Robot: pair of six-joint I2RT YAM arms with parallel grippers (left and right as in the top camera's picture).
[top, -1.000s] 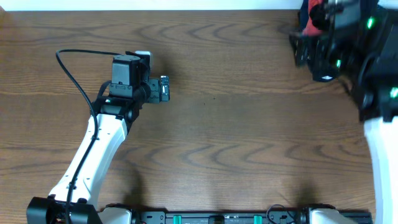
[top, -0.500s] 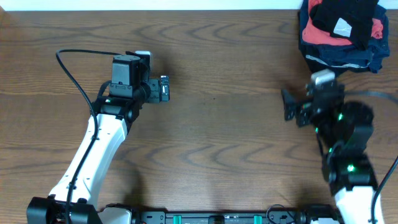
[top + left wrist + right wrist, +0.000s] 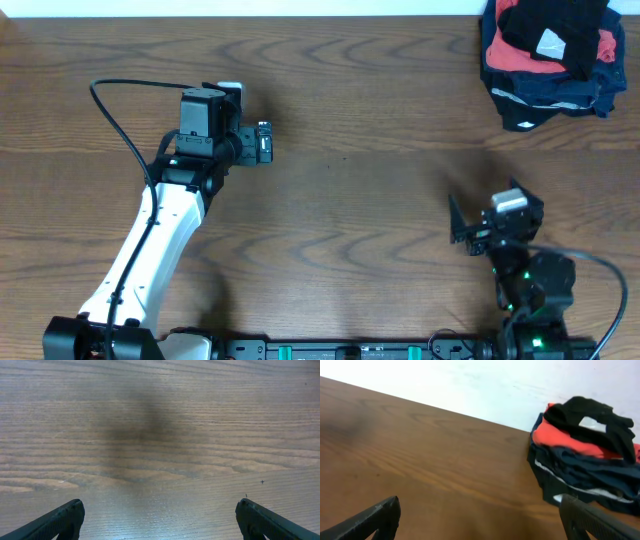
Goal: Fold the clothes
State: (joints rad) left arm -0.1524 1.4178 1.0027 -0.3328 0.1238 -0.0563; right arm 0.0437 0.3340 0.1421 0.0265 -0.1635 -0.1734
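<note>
A wooden table (image 3: 340, 200) seen from above, its middle likely meant as folding space. In the far right corner sits a pile: the black T-shirt (image 3: 545, 25) lies crumpled on top of a red shirt (image 3: 606, 45) and navy garments (image 3: 545, 95), so it is easiest to lift first. The 2 arms are well apart. The left gripper (image 3: 263, 142) and right gripper (image 3: 458, 222) are both spread wide, holding nothing.

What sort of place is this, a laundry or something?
Probably a robotics test bench, not a laundry: a left arm and a right arm at one wooden table, with a heap of clothes, black T-shirt on top.
</note>
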